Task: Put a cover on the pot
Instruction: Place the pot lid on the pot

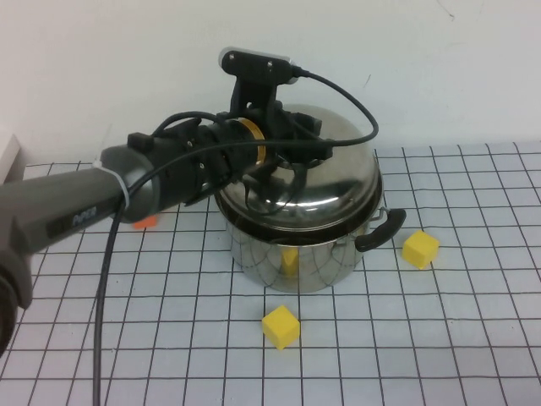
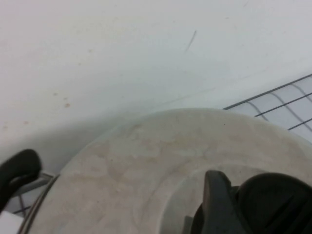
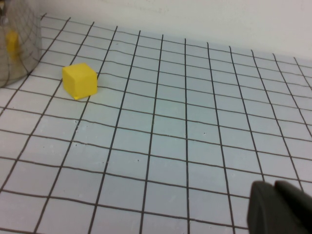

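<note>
The pot (image 1: 296, 258) is a large shiny steel stockpot at mid-table, with a black side handle (image 1: 382, 230) on its right. The domed steel lid (image 1: 342, 173) sits over its mouth, slightly tilted; I cannot tell whether it rests fully on the rim. My left gripper (image 1: 287, 152) reaches in from the left and is shut on the lid's black knob (image 2: 275, 204). The left wrist view shows the lid's dome (image 2: 161, 146) and one finger (image 2: 217, 200) beside the knob. My right gripper (image 3: 280, 207) is out of the high view; it hangs shut and empty above the grid mat.
One yellow cube (image 1: 281, 326) lies in front of the pot, another (image 1: 420, 249) to its right, also seen in the right wrist view (image 3: 80, 80). A small orange thing (image 1: 145, 222) lies under my left arm. The white wall is close behind the pot.
</note>
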Controlling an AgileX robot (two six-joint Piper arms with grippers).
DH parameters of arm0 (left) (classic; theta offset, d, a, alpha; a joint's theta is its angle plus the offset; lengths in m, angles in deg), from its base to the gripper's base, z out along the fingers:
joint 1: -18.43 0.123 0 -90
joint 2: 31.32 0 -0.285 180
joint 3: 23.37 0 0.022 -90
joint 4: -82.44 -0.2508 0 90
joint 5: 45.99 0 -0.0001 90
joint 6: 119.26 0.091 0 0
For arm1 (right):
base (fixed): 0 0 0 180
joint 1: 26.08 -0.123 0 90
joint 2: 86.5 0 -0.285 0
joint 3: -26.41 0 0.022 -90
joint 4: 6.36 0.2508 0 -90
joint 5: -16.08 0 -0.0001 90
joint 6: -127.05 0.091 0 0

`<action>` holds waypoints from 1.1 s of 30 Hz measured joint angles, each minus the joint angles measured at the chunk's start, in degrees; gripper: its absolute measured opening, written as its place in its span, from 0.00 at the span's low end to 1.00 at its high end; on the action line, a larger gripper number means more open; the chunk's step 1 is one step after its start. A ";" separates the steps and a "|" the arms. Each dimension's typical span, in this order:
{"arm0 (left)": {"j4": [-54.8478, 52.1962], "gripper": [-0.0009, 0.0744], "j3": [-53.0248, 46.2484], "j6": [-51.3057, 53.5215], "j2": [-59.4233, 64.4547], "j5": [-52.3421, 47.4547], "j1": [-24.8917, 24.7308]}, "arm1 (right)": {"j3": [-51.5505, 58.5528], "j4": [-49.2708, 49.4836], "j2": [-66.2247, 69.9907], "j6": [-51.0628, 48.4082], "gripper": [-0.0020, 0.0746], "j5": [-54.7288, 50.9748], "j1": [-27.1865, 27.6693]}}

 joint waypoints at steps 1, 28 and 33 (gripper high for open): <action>-0.10 0.44 0.00 -0.60 0.16 0.44 -0.09 | 0.00 0.00 0.00 0.00 0.04 0.00 0.00; -4.44 0.44 0.51 -7.35 0.19 -5.29 -3.58 | 0.00 0.00 0.00 0.00 0.04 0.00 0.00; -5.02 0.44 0.60 -7.48 -0.05 -6.92 -4.33 | 0.00 0.00 0.00 0.00 0.04 0.00 0.00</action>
